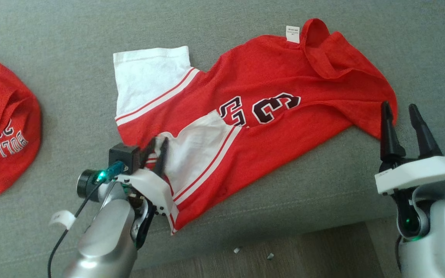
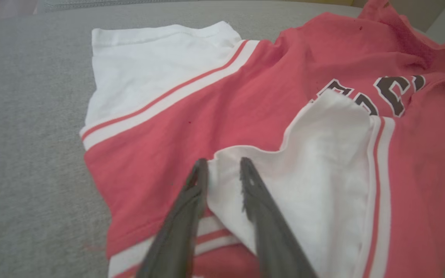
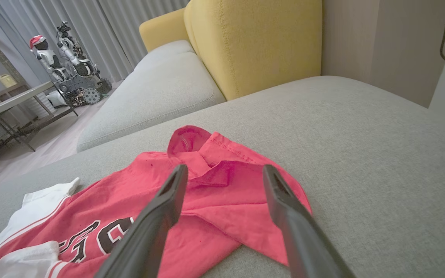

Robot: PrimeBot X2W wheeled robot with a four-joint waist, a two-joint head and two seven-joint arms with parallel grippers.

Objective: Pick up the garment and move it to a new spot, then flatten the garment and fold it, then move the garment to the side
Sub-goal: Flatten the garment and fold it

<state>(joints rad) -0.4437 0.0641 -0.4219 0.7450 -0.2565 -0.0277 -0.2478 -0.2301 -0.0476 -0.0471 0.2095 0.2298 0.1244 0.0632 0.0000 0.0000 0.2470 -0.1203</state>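
One red-and-white cotton jersey (image 1: 245, 116) lies spread on the grey sofa cushion (image 1: 72, 38), digits "23" inverted; a second red garment (image 1: 4, 127) reads "BULLS". My left gripper (image 2: 222, 170) is closing on the jersey's white sleeve (image 2: 315, 181); my right gripper (image 1: 402, 112) hovers agape, empty.

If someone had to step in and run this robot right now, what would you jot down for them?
Left gripper: fingers slightly apart, straddling the edge of the white sleeve folded over the shirt; a firm grip cannot be confirmed.
Right gripper: open, holding nothing, hovering by the shirt's hem end.
Red jersey: lies on the grey sofa cushion, rumpled, hem end bunched, other sleeve spread flat.
A second red garment lies at far left.
Left: flatten, fold, move aside.
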